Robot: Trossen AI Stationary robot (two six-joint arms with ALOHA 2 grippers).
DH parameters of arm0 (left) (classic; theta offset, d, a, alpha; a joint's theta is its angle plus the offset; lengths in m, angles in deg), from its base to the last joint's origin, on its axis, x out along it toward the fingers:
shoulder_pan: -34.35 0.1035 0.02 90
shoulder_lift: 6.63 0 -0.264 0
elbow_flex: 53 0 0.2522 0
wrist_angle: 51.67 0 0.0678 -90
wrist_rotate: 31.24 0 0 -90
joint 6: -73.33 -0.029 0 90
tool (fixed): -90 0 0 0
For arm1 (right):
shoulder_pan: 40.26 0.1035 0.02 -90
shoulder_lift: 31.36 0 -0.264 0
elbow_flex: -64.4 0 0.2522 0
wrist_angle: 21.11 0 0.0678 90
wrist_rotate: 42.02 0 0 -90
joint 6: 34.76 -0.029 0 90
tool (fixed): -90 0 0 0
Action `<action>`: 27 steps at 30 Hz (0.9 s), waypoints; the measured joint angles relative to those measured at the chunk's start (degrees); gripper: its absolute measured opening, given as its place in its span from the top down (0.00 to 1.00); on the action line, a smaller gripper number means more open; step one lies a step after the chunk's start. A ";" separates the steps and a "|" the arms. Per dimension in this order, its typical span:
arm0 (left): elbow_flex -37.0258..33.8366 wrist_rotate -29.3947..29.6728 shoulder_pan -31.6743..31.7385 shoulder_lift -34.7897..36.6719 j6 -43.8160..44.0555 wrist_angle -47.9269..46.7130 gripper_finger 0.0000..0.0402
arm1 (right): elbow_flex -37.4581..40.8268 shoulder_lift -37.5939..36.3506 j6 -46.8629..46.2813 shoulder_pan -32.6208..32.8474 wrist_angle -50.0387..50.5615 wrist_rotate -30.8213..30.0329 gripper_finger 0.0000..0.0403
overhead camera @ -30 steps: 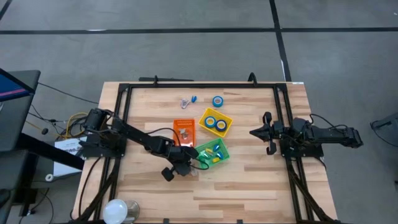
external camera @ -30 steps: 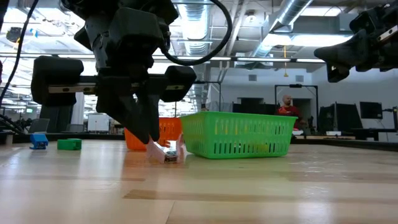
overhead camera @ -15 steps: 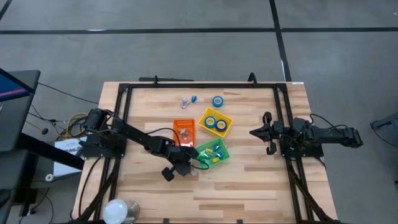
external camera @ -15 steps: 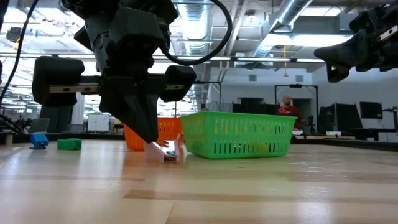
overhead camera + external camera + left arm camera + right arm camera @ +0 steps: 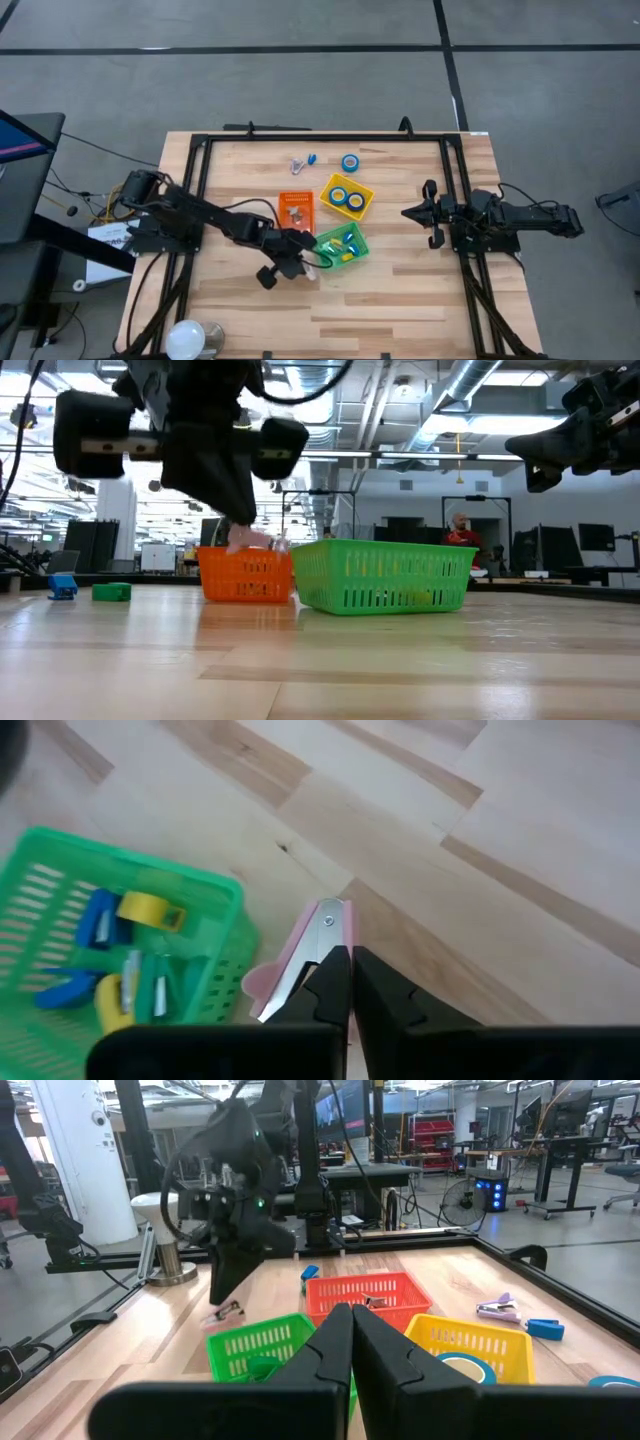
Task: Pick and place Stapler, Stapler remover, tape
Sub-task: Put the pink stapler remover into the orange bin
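Note:
My left gripper (image 5: 298, 262) hangs over the table just near the green bin (image 5: 341, 243), shut on a small pink staple remover (image 5: 318, 940) with a metal jaw. In the low view the remover (image 5: 250, 540) is about level with the bin rims. The green bin holds blue and yellow staplers. An orange bin (image 5: 296, 212) holds small removers, and a yellow bin (image 5: 346, 196) holds two blue tape rolls. One loose tape roll (image 5: 350, 162) lies flat on the far part of the table. My right gripper (image 5: 428, 213) waits shut at the table's right side. My left gripper pinches the pink staple remover between its two fingers, at the end next to the metal jaw (image 5: 322, 935). The fingers come from above, pointing down. The remover is lifted clear of the table and sticks out past the fingertips (image 5: 240, 525).
A lilac remover (image 5: 297, 165) and a small blue stapler (image 5: 311, 158) lie near the far edge, left of the loose tape roll. A white round lamp (image 5: 190, 338) stands at the near left corner. A black frame (image 5: 320, 138) rims the table. Bare wood lies near the bins.
My left gripper has risen from the table beside the green bin, still shut. The pink staple remover, which lay on the wood a second ago, has gone up with it and now hangs clear at bin-rim height.

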 joint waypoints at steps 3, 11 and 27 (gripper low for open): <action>0.00 1.21 0.00 2.51 0.00 -1.85 0.99 | 0.02 0.00 -0.02 0.00 0.00 0.00 1.00; 0.02 4.71 2.61 8.75 0.85 -8.60 0.99 | 0.02 0.00 0.01 0.02 0.00 0.00 1.00; 0.02 10.65 14.27 12.08 1.03 -12.51 0.99 | 0.00 -0.02 -0.01 0.02 0.00 0.00 1.00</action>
